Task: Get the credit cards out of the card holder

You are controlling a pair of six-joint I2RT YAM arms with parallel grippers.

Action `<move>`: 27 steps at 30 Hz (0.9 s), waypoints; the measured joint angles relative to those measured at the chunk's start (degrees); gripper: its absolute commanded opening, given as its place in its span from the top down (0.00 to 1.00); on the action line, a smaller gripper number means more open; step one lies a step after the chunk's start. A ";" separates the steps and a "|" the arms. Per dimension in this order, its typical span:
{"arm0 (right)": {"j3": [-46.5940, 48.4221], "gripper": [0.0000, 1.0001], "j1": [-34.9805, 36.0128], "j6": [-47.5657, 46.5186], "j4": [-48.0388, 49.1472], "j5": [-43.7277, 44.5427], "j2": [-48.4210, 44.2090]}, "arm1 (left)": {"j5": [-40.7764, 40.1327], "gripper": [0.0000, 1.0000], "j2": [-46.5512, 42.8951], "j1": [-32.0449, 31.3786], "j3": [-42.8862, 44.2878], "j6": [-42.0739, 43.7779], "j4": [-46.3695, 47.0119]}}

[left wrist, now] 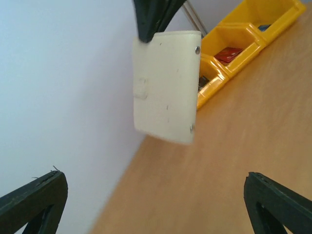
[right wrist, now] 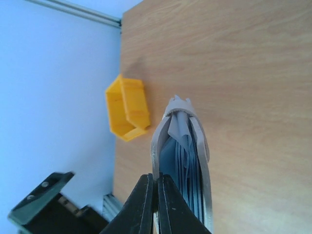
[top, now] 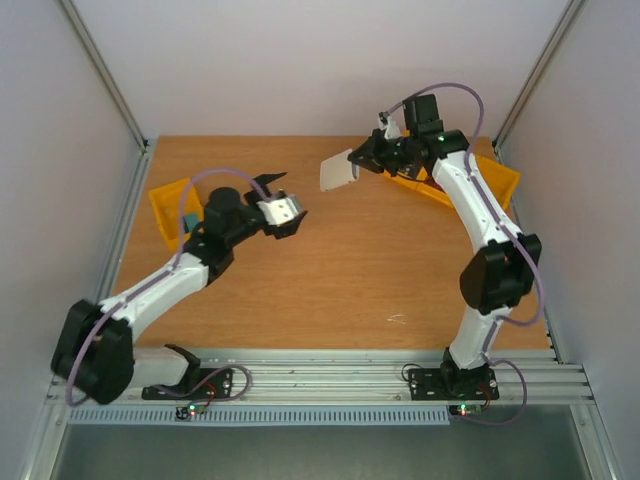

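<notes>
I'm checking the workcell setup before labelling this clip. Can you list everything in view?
card holder: one, pale grey-beige, held in the air above the far middle of the table
yellow bins: two, one at the left edge, one at the far right
red item: one, in a compartment of the right bin
blue item: one, small, further along the same bin
table: one, brown wood
left gripper: one, black fingers, open, empty, facing the holder
right gripper: one, black, shut on the holder's edge
</notes>
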 measured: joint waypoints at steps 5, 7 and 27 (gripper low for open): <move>-10.64 0.99 2.14 13.05 8.87 0.57 -8.94 | -5.40 0.01 12.94 -6.40 3.58 19.78 16.11; -11.72 0.99 2.99 16.22 10.49 1.81 -10.03 | -6.84 0.01 16.50 -7.58 5.20 23.96 19.69; -6.64 0.09 7.28 17.64 13.20 4.37 -12.24 | -13.07 1.00 15.72 -10.03 7.82 19.74 27.43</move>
